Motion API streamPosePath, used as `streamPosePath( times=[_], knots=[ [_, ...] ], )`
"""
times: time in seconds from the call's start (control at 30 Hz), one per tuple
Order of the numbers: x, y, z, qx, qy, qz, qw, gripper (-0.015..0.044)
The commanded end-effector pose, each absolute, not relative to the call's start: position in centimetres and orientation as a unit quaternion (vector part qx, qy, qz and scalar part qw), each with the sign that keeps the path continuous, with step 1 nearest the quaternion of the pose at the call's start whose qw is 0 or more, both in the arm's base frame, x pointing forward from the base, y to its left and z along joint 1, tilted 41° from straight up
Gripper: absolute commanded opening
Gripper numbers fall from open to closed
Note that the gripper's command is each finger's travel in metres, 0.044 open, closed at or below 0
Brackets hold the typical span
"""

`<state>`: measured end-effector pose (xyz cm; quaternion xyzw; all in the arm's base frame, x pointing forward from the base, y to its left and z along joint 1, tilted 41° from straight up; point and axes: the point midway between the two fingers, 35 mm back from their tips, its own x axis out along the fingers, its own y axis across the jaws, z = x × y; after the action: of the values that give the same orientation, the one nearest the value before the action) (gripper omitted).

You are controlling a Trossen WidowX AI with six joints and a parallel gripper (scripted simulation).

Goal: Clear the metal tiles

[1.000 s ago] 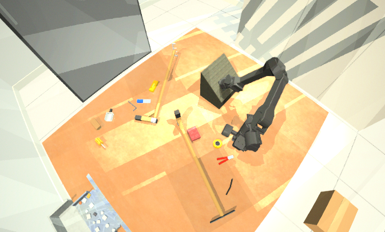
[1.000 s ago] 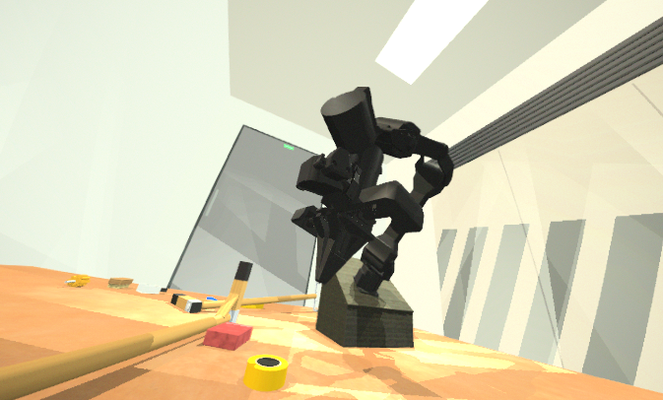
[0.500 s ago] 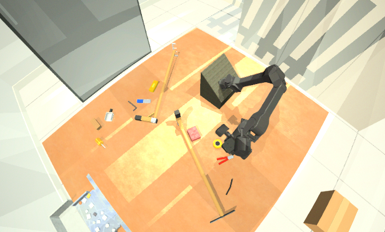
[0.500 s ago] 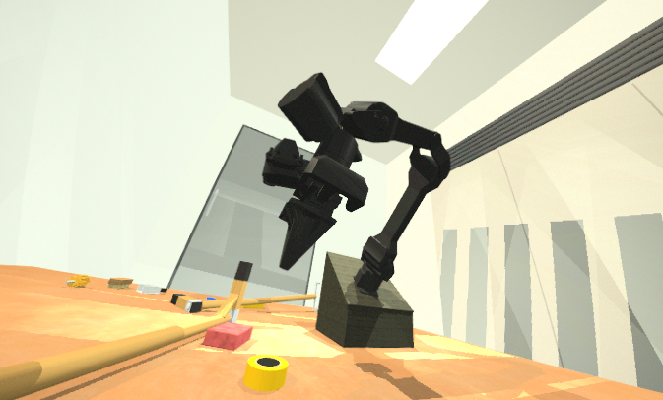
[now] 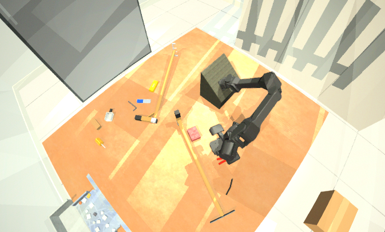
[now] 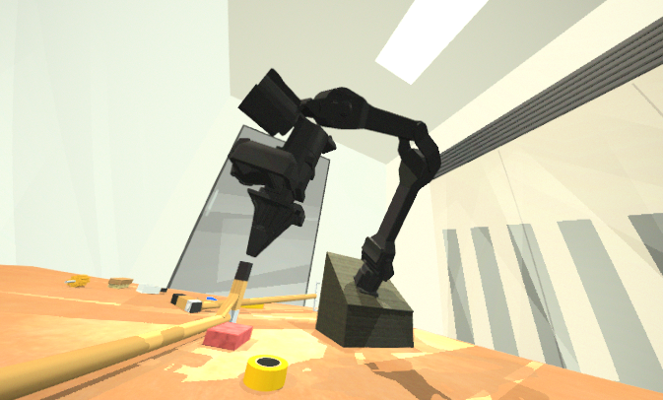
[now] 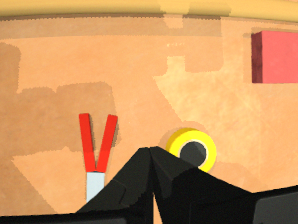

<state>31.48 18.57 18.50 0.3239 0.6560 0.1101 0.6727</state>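
Observation:
The long scraper lies on the table. Its dark blade is at the front, and its raised, black-tipped grip stands at the other end. My gripper is shut and empty, above the table on the arm's side of the scraper handle, not touching it. In the top view the arm hides its fingertips. The steel bench plate is at the lower left, partly cut off, with several small tiles on it. The catch box adjoins its left side.
A pink-red block lies beside the scraper handle. Yellow tape and red-handled pliers lie below the gripper. A rake-like tool, a yellow block and other small tools lie farther left.

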Motion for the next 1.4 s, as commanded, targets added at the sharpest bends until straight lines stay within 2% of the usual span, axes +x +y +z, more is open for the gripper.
streamPosePath(
  times=[0.0,1.37],
  knots=[
    [32.6,17.9,18.0,0.348,0.666,0.08,0.655,0.0],
    [41.4,8.0,13.0,0.563,0.678,-0.213,0.422,0.0]
  ],
)
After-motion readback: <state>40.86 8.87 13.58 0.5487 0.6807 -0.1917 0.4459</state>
